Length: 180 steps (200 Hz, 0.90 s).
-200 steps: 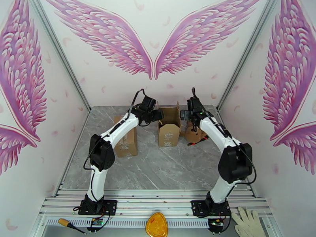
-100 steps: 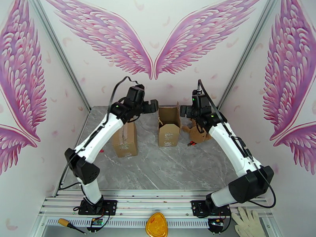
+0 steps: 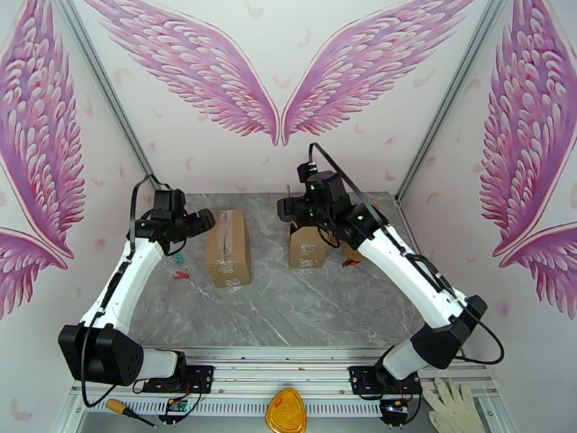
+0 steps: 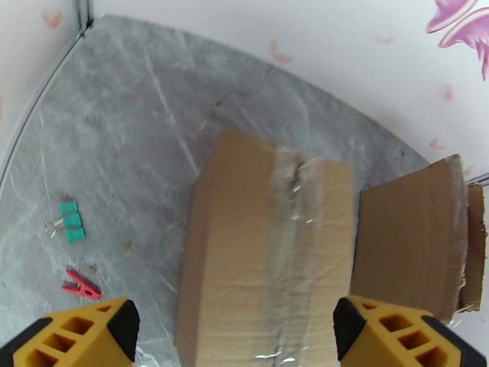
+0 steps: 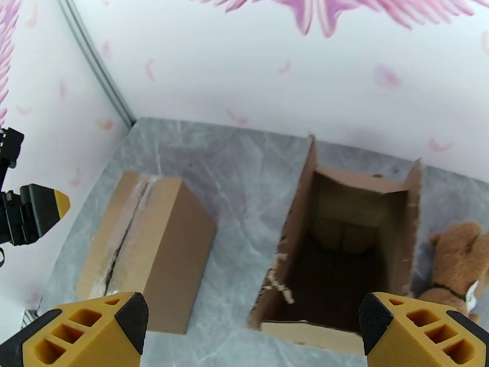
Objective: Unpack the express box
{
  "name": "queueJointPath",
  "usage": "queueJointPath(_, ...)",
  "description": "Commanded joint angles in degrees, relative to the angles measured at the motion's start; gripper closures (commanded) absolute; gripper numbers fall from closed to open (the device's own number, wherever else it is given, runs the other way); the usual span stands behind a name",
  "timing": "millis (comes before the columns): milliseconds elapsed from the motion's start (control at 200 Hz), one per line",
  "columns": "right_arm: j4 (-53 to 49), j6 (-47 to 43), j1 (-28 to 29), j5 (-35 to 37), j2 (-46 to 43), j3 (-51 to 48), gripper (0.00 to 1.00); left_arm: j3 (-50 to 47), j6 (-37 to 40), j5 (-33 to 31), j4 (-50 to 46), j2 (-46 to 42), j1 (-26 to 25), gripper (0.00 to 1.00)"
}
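Note:
Two cardboard boxes stand on the grey table. The tape-sealed box (image 3: 228, 247) sits left of centre, its torn tape seam (image 4: 293, 197) facing up. The open box (image 3: 308, 245) stands right of it; its flaps (image 5: 297, 215) are up and its inside looks dark and bare. A brown teddy bear (image 5: 459, 264) lies just right of the open box. My left gripper (image 3: 200, 222) hovers open beside the sealed box's upper left corner, yellow fingertips (image 4: 82, 331) wide apart. My right gripper (image 3: 285, 208) hangs open above the open box's far left edge, nothing between its fingers (image 5: 91, 328).
A green binder clip (image 4: 70, 220) and a red clip (image 4: 80, 286) lie on the table left of the sealed box. A small red item (image 3: 350, 263) lies by the bear. On the front rail rest a screwdriver (image 3: 130, 411), an orange piece (image 3: 286, 411) and white gloves (image 3: 454, 405).
My left arm has swung left, away from the open box to the far side of the sealed box. My right arm has moved left from the bear to over the open box.

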Motion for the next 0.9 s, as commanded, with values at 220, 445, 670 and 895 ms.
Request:
queueJointPath(220,-1.12,5.18,0.85,-1.60,-4.20,-5.82,0.05,-9.39,3.13,13.76,6.65,0.61,0.65,0.13)
queueJointPath(445,-1.98,7.13,0.68,0.64,-7.69,-9.90,0.04,-10.85,4.88,18.08,7.36,4.09,-1.92,0.19)
queueJointPath(670,-7.01,14.73,-5.18,4.15,-17.96,-17.56,0.13,-14.19,2.72,18.27,9.44,4.86,-5.87,0.22)
queueJointPath(895,-11.78,19.66,-17.26,0.09,-30.16,-31.27,0.23,-15.23,-1.85,16.88,10.56,5.05,-12.04,0.24)
